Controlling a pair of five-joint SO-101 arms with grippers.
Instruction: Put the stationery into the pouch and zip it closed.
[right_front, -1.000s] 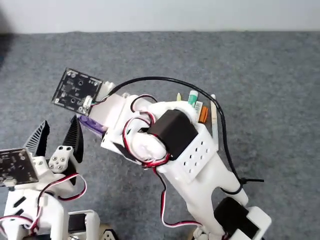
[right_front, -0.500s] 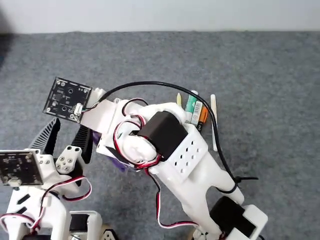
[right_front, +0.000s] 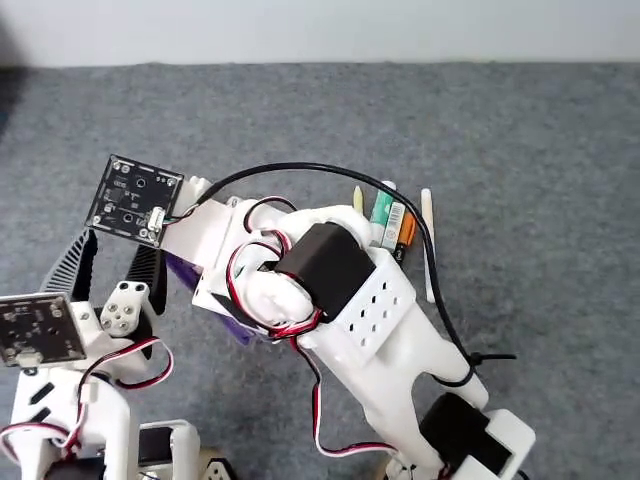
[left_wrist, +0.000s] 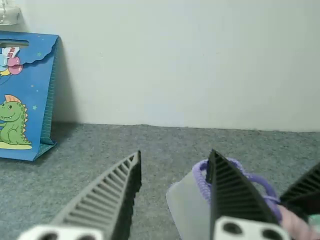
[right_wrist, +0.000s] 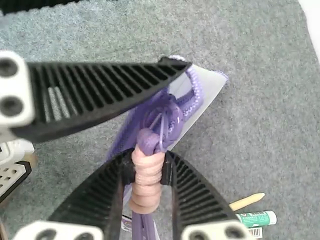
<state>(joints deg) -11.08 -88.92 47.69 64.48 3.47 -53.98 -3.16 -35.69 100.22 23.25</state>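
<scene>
A purple pouch (right_front: 184, 272) with a clear side lies under my right arm, mostly hidden by it. In the right wrist view my right gripper (right_wrist: 167, 112) is shut on the pink ribbed pull tied to the pouch's purple cord (right_wrist: 172, 112). My left gripper (right_front: 118, 260) stands open just left of the pouch (left_wrist: 186, 205), apart from it. The stationery lies in a row on the mat right of the arm: a pencil (right_front: 357, 194), a green stick (right_front: 383, 206), an orange item (right_front: 405, 230) and a white pen (right_front: 428, 240).
A blue gift bag (left_wrist: 25, 95) with a dinosaur picture stands by the white wall, far to the left. Grey mat (right_front: 540, 180) stretches bare to the right and behind the stationery. The right arm's black cable (right_front: 300, 168) arcs over the pens.
My right arm swung nearer and to the left, dragging the pouch along, then stayed put. The left gripper edged towards the pouch, then drew back left, still open.
</scene>
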